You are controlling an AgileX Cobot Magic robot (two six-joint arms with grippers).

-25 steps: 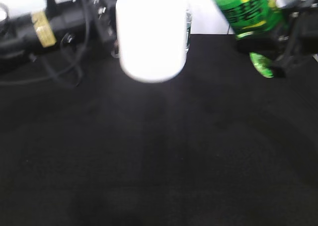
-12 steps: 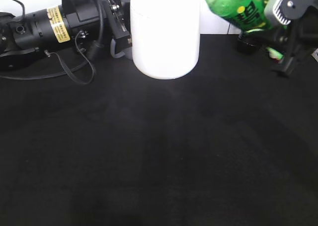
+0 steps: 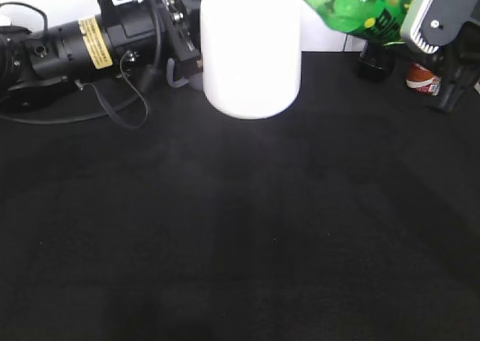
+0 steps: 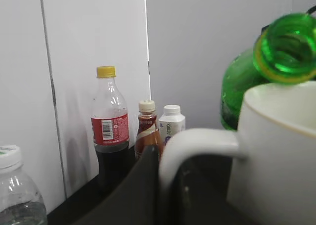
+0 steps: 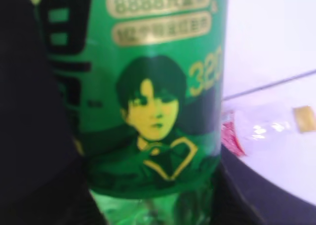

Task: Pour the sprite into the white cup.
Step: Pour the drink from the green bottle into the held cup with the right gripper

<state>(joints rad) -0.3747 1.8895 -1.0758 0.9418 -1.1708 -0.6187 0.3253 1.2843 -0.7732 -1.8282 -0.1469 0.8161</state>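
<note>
Above the white cup (image 3: 250, 52), the right pincer gripped the tilted sprite (image 3: 349, 2); the left pincer held the cup's handle (image 4: 197, 143); soda risked spilling onto the tabletop (image 3: 240, 228) if the bottle mouth (image 4: 289, 47) drifted off the rim

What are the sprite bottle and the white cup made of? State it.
The sprite bottle: apparently translucent green plastic, since light glows through its wall, with a printed glossy label. The white cup: likely glazed ceramic, going by its opaque, smooth white wall and thick rim and handle.

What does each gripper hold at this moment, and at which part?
The left gripper holds the white cup by its loop handle. The right gripper holds the sprite around its labelled body; its fingers are not clearly visible.
</note>
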